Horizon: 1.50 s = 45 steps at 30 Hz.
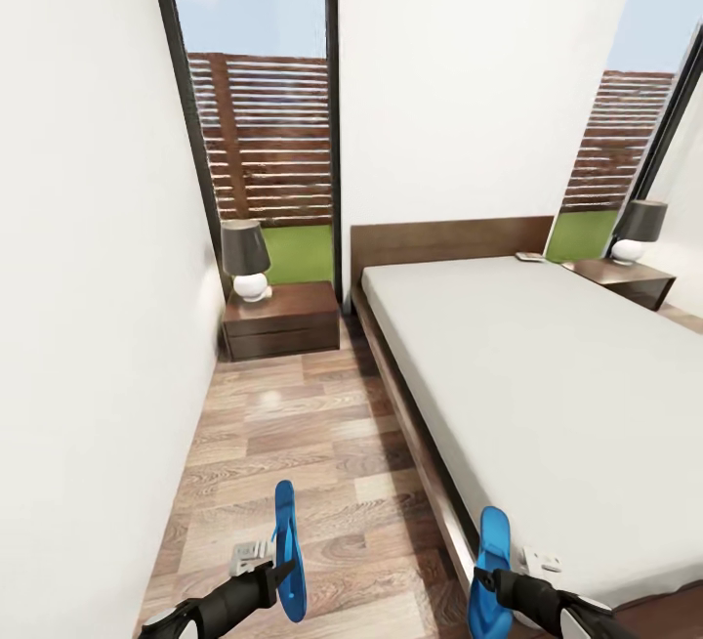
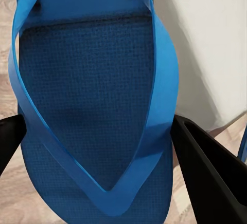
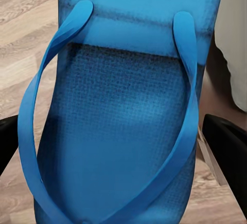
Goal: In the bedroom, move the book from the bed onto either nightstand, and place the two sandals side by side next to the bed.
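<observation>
I am carrying one bright blue flat flip-flop [image 1: 286,551] in the left gripper [image 1: 276,575] and its twin blue flip-flop [image 1: 490,561] in the right gripper [image 1: 485,580], each set of dark fingers [image 2: 206,175] closed on the edges of a thin sole. Both are hanging on edge above the wood-plank floor [image 1: 293,434], the right one almost over the dark brown frame of the low platform bed [image 1: 527,375]. The grip is looking narrow (the soles are thin and probably flexible), so I am judging that a sandal could twist or slip out as I lower it, or the right one could catch the bed frame and land askew instead of parallel to its partner. Along the left side of the bed, the aisle between bed and white wall is running up to a low dark brown nightstand [image 1: 281,319] bearing a dark-shaded lamp [image 1: 245,260]. At the bed's far head corner something small and flat, perhaps the book [image 1: 531,256], is lying.
</observation>
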{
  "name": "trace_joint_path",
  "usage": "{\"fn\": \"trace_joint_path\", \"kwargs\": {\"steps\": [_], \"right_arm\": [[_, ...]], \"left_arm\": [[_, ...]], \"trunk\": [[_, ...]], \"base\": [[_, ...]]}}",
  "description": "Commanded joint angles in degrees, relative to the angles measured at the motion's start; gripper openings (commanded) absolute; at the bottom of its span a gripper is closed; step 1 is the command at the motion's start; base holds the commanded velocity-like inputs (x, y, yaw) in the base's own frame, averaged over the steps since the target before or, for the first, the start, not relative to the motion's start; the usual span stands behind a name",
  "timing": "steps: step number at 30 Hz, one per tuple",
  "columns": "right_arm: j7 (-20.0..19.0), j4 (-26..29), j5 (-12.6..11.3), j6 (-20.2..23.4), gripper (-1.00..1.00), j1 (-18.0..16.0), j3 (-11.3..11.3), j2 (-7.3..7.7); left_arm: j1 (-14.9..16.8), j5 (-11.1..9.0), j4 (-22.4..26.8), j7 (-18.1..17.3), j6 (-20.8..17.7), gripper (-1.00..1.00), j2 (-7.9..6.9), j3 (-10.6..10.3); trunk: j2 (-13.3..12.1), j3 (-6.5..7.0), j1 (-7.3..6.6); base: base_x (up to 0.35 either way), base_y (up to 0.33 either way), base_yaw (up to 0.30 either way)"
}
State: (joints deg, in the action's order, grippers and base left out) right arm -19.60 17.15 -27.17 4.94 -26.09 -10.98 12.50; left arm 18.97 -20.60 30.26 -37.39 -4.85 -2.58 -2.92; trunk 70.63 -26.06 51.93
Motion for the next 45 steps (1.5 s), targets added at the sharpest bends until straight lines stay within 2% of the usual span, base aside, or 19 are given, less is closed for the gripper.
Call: {"fn": "trace_joint_path", "kwargs": {"steps": [1, 33, 37, 39, 41, 43, 45], "right_arm": [[-0.1, 0.1, -0.5, 0.3, -1.00, 0.0, -0.2, 0.04], [-0.1, 0.1, -0.5, 0.3, -1.00, 0.0, -0.2, 0.05], [-0.2, 0.1, -0.5, 0.3, -1.00, 0.0, -0.2, 0.05], [-0.5, 0.2, -0.5, 0.4, -1.00, 0.0, -0.2, 0.12], [-2.8, 0.4, -0.6, 0.5, -1.00, 0.0, -0.2, 0.32], [-11.8, 0.4, -0.9, 1.0, -1.00, 0.0, -0.2, 0.56], [-17.1, 0.3, -1.0, 1.2, -1.00, 0.0, -0.2, 0.62]], "left_arm": [[0.0, -0.6, 0.1, 0.0, -0.5, -1.00, -0.06, -0.2], [0.0, -0.6, 0.1, 0.0, -0.5, -1.00, -0.06, -0.2], [0.0, -0.6, 0.1, -0.1, -0.5, -1.00, -0.06, -0.2], [0.0, -0.7, 0.3, -1.9, -0.6, -1.00, -0.22, -0.2], [0.0, -0.7, 0.4, -4.4, -0.6, -1.00, -0.23, -0.2], [0.0, -0.8, 0.6, -8.8, -0.7, -1.00, -0.29, -0.1], [0.0, -0.8, 0.8, -11.2, -0.8, -1.00, -0.47, 0.0]], "trunk": [[-0.4, 0.12, -0.23], [-13.2, 5.87, -7.25], [-13.2, 5.87, -7.25], [-13.2, 5.87, -7.25], [-13.2, 5.87, -7.25], [-13.2, 5.87, -7.25], [-13.2, 5.87, -7.25]], "base": [[0.000, 0.000, 0.000], [0.000, 0.000, 0.000], [0.000, 0.000, 0.000], [0.000, 0.000, 0.000], [0.000, 0.000, 0.000], [0.000, 0.000, 0.000], [0.000, 0.000, 0.000]]}}
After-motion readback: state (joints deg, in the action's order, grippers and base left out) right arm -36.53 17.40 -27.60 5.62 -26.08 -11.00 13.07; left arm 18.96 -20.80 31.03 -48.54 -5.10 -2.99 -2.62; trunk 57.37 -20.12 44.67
